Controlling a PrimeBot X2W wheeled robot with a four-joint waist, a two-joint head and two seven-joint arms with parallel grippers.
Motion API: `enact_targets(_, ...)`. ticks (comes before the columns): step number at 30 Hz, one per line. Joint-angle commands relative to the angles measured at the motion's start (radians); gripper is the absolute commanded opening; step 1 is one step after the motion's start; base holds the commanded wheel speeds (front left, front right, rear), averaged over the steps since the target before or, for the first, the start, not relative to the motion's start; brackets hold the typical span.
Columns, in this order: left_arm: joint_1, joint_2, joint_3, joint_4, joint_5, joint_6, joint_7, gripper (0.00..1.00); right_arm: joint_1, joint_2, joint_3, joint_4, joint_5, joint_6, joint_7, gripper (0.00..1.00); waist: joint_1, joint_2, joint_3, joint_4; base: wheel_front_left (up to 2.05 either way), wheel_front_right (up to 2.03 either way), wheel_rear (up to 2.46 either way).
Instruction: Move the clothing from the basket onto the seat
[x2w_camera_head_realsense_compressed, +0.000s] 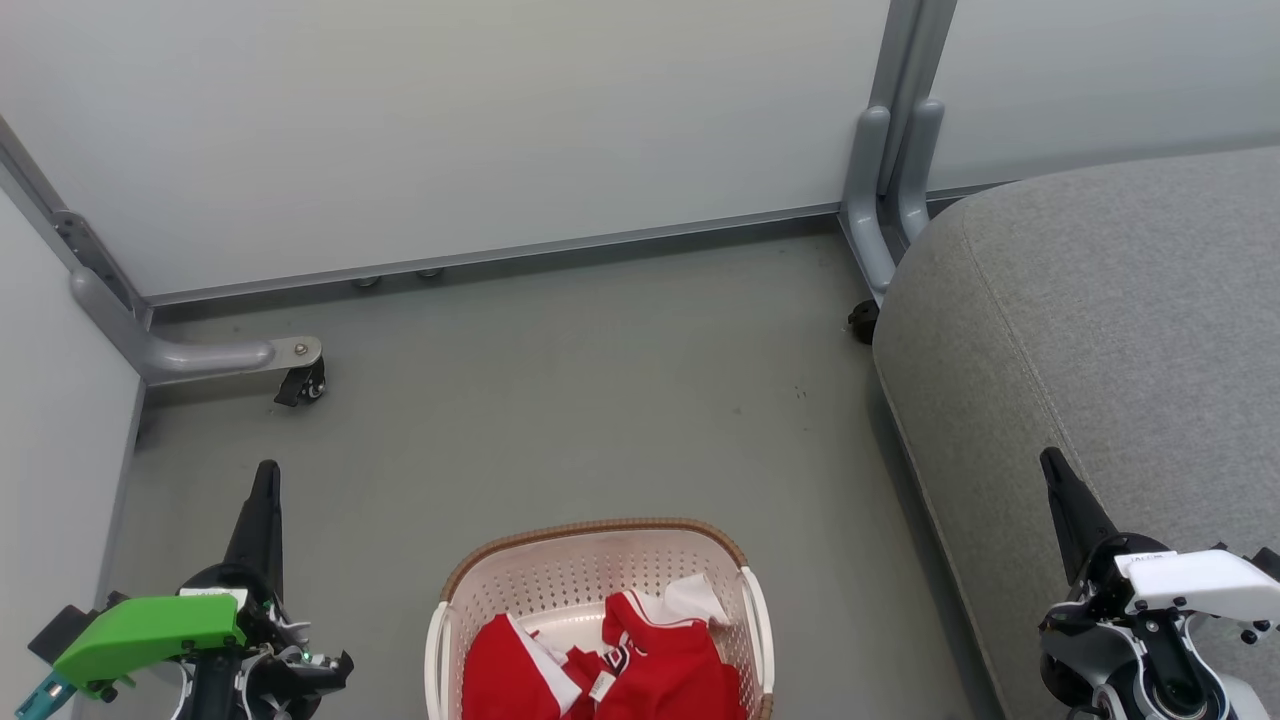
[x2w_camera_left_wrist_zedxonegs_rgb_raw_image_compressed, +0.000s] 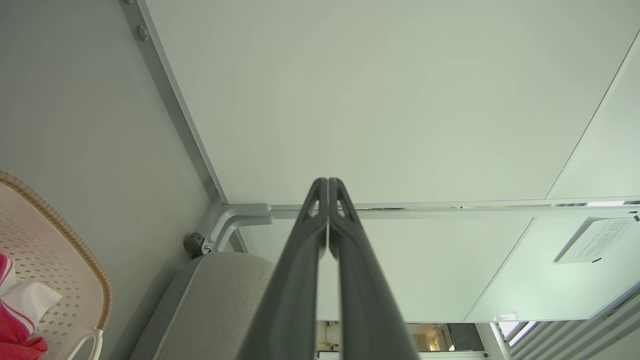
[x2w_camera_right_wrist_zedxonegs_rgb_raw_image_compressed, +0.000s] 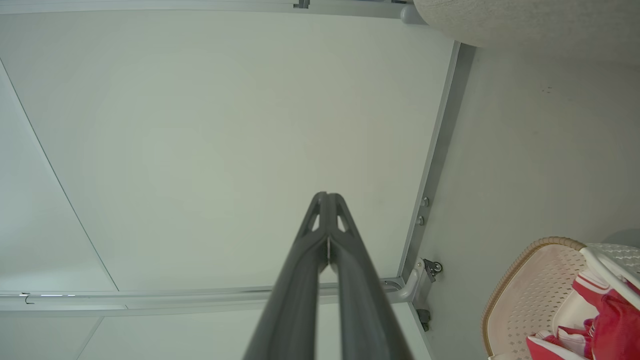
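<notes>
Start step, nothing grasped. Red clothing (x2w_camera_head_realsense_compressed: 610, 660) lies in laundry basket (x2w_camera_head_realsense_compressed: 590, 560) on floor, grey seat (x2w_camera_head_realsense_compressed: 1100, 330) to right. Left gripper (x2w_camera_head_realsense_compressed: 265, 480) and right gripper (x2w_camera_head_realsense_compressed: 1050, 462): fingers pressed together, empty. Next judged: open one, reach down into basket.

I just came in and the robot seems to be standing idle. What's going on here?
Nothing is being handled yet. The red clothing lies in the white basket on the floor in front of the robot. The left gripper and the right gripper are both shut and empty, one on each side of the basket. The visible part of the grey seat, on the robot's right, has no garment on it.
</notes>
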Motion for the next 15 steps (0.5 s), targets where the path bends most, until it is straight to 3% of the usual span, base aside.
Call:
enact_targets(1,-0.011,0.005,0.002,-0.002,-0.001,-0.007,0.004,0.0,-0.009,-0.003,-0.001,0.002,-0.001,0.0,0.0,0.0,0.0,0.0108,0.0,0.0,0.0,0.0,0.0)
enact_targets(8,-0.011,0.005,0.002,-0.002,-0.001,-0.007,0.004,0.0,-0.009,-0.003,-0.001,0.002,-0.001,0.0,0.0,0.0,0.0,0.0108,0.0,0.0,0.0,0.0,0.0)
enact_targets(9,0.0,0.0,0.0,0.0,0.0,0.0,0.0,1.0,0.0,0.0,0.0,0.0,0.0,0.0,0.0,1.0,0.0,0.0,0.0,0.0,0.0,0.0,0.0)
enact_targets(15,0.021,-0.007,-0.008,0.027,0.002,0.002,-0.01,1.0,0.026,0.011,0.007,0.029,-0.004,0.0,-0.01,1.0,0.0,0.0002,0.001,0.0,0.0,0.0,0.0)
